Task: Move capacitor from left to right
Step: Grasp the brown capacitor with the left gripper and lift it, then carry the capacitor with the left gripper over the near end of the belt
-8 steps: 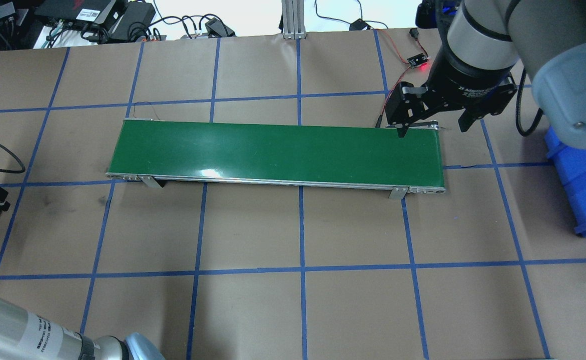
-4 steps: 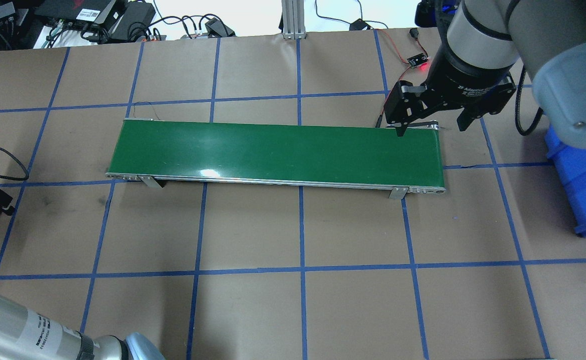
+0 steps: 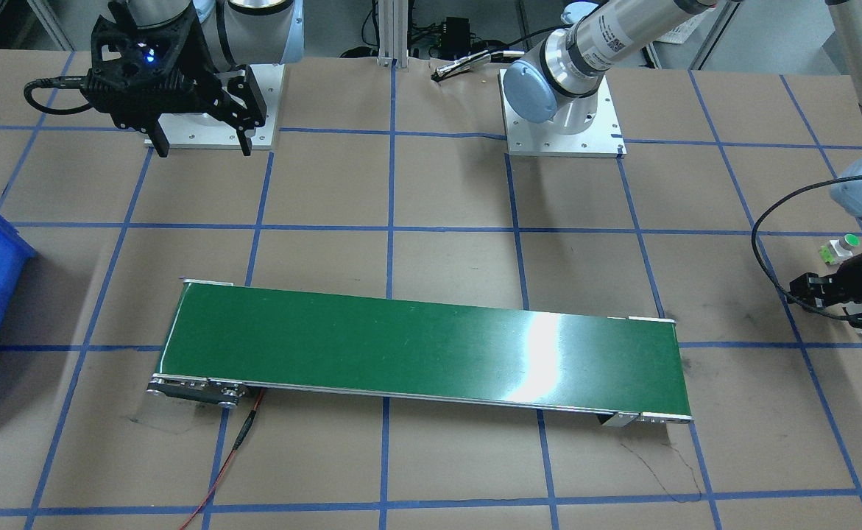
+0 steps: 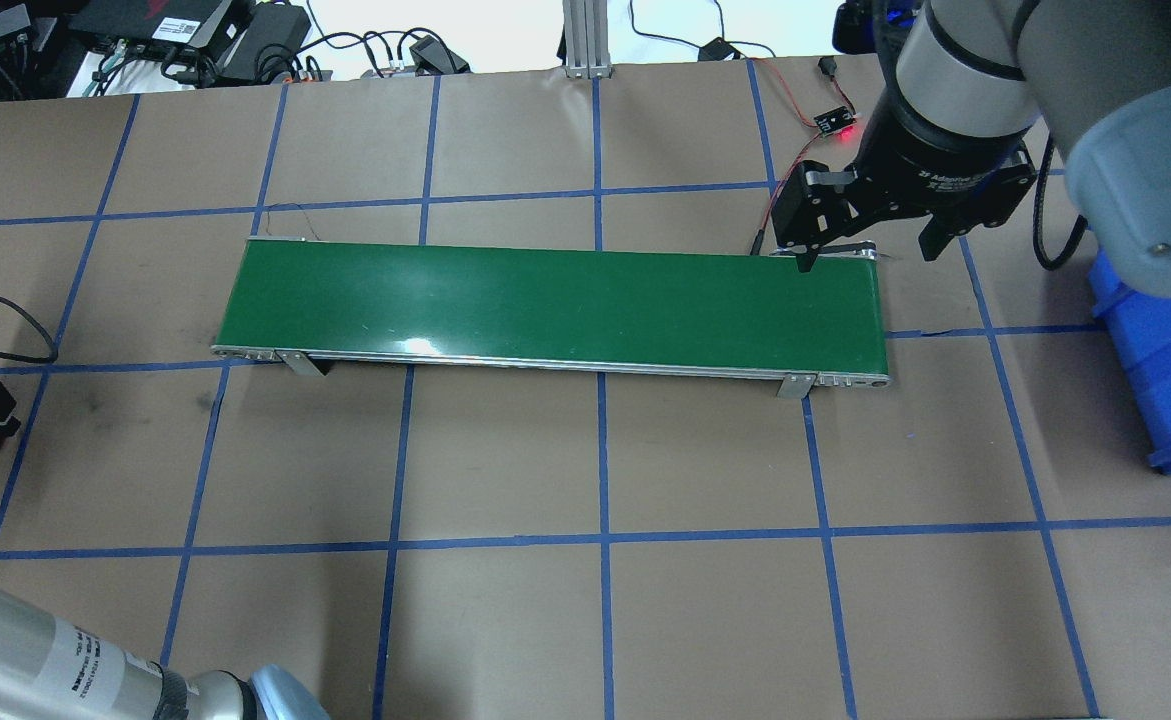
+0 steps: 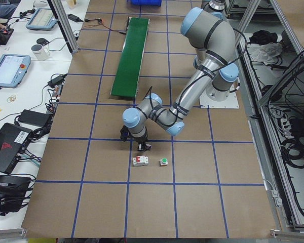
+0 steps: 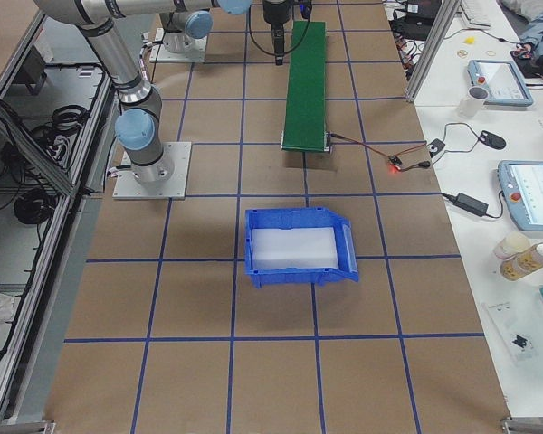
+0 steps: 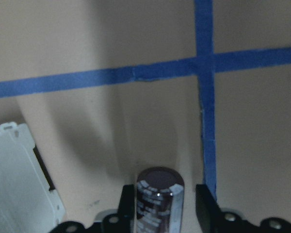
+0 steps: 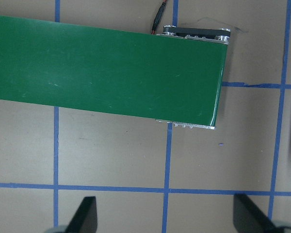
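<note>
The capacitor (image 7: 160, 194) stands on end on the tabletop (image 7: 87, 39) at the robot's far left, squarely inside the left pincer (image 7: 162, 208), jaws still wide apart and just starting to close. The right pincer (image 8: 167, 213), wide apart and empty, waits over the conveyor belt (image 8: 111, 68).

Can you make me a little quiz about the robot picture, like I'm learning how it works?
1. Pick one: what does the left gripper have between its fingers?
A. a capacitor
B. a spoon
C. a toy car
2. True or false: the right gripper is open.
3. Fill in the word: the bin on the table is coloured ____.

Key: 1 A. 2 true. 3 blue.
</note>
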You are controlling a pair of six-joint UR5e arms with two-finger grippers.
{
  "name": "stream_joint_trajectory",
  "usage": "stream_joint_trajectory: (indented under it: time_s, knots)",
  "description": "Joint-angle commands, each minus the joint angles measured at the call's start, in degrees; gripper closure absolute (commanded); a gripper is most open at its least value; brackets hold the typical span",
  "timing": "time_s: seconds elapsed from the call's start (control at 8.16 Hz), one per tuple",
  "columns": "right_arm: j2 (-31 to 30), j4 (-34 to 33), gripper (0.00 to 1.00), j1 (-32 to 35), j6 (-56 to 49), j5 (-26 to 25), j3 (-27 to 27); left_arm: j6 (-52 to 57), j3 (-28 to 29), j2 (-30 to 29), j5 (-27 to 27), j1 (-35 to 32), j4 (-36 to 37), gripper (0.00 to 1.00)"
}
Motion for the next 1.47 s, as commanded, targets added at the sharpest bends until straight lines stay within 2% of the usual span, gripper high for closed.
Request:
stream_joint_trajectory:
  time_s: [0.0,0.25,0.37,0.49,0.74,0.86,0.98,1.1,1.35]
  knots:
    - [0.0,0.0,0.0,0.0,0.0,0.1,0.0,-0.5,0.1,0.6,-0.5,0.2,-1.0,1.0]
    - [-0.2,0.0,0.0,0.0,0.0,0.1,0.1,-1.3,0.5,4.3,-0.5,0.2,-8.3,1.0]
    - [-0.2,0.0,0.0,0.0,-0.1,-0.2,0.0,-4.8,0.5,8.5,-1.3,-1.0,-11.2,1.0]
    - [-0.2,0.0,0.0,0.0,0.0,0.0,0.1,-7.1,0.5,12.6,-5.6,-2.4,-11.6,1.0]
    - [-0.1,0.2,0.0,0.0,0.0,0.0,0.1,-7.6,0.8,17.1,-10.0,-12.9,-10.8,1.0]
    - [-0.2,0.4,0.0,0.0,0.0,-0.1,0.0,-11.5,0.8,17.7,-10.2,-18.5,-8.8,1.0]
    - [-0.1,0.6,0.0,0.0,-0.1,-0.3,0.0,-15.8,0.7,17.5,-10.5,-22.9,-3.6,1.0]
    - [-0.1,0.7,0.0,0.0,-0.1,-0.2,0.0,-18.3,0.7,16.6,-11.0,-25.7,-2.1,1.0]
    - [0.1,0.4,0.0,-0.1,-0.1,-0.2,0.0,-19.1,0.7,14.7,-18.9,-27.0,-1.1,1.0]
